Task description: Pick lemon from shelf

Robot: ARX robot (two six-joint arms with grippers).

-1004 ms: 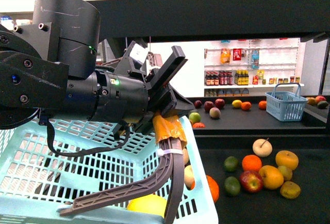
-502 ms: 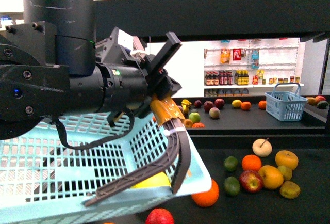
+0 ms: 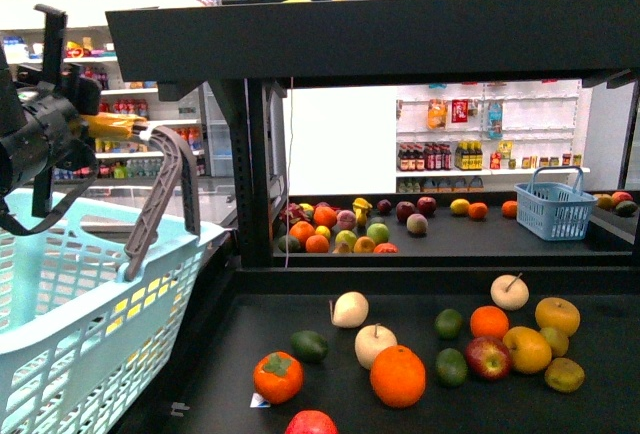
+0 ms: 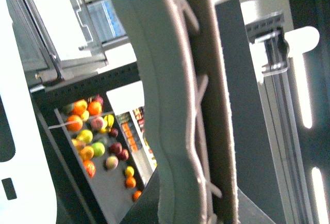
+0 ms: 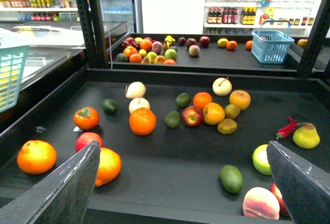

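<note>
The black shelf (image 3: 400, 34) fills the front view, with loose fruit on its dark trays. A bright yellow shape, the lemon (image 3: 137, 309), shows through the mesh wall of the light blue basket (image 3: 60, 354) at the left. My left gripper (image 3: 160, 249) hangs over that basket's rim, closed on the basket's grey handle. In the left wrist view the basket's handle is between its fingers (image 4: 170, 105). My right gripper (image 5: 183, 149) stands open over the shelf's lower tray (image 5: 154, 157), nothing between its fingers (image 5: 56, 188).
The lower tray carries an orange (image 3: 398, 375), a persimmon (image 3: 277, 376), apples, limes and rounder golden-yellow fruits (image 3: 556, 313). Near the right gripper lie an avocado (image 5: 231, 178) and a peach (image 5: 260, 203). On the rear tray are a fruit pile (image 3: 335, 229) and a small blue basket (image 3: 555, 204).
My left arm has swung left and back from the camera. The light blue basket has shifted left with it, uncovering the fruit on the lower tray.
</note>
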